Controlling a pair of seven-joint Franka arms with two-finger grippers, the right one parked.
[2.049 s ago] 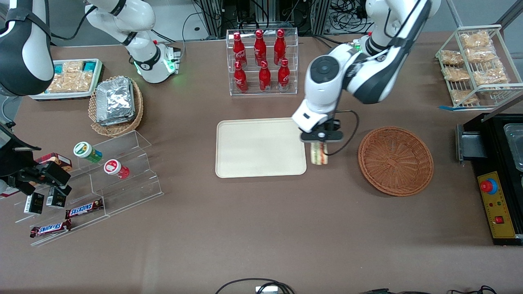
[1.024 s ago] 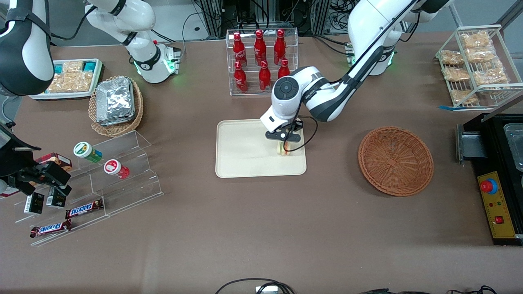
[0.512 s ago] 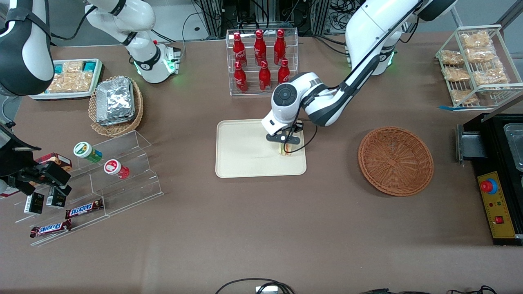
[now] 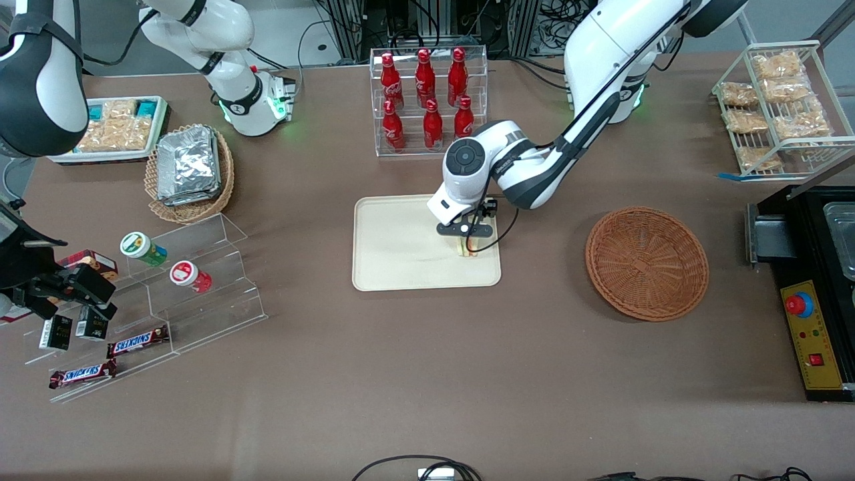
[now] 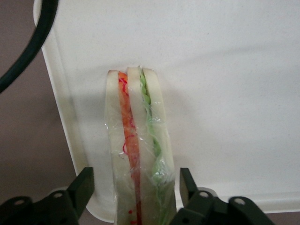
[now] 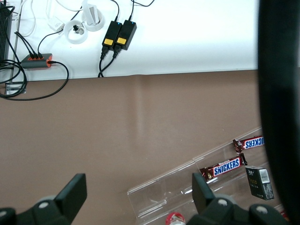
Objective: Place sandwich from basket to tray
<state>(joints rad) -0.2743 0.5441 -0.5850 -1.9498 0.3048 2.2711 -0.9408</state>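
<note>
Front view puts the left arm's gripper [image 4: 466,246] low over the tray [image 4: 394,247], near the tray's edge at about 3 o'clock from its middle, the edge that faces the basket [image 4: 646,262]. Under it the sandwich [image 4: 467,250] stands on its edge on the tray's surface, just inside the rim. From the wrist camera the wrapped sandwich [image 5: 138,150] shows pale bread with an orange-red layer and a green layer, and a black finger [image 5: 82,187] stands off each side of it with a clear gap of tray showing between pad and wrap, so the pincer is spread wider than the sandwich and has hold of nothing. The reddish-brown basket sits well apart from the tray, toward the working arm's end of the table, at roughly 3 o'clock from the sandwich.
</note>
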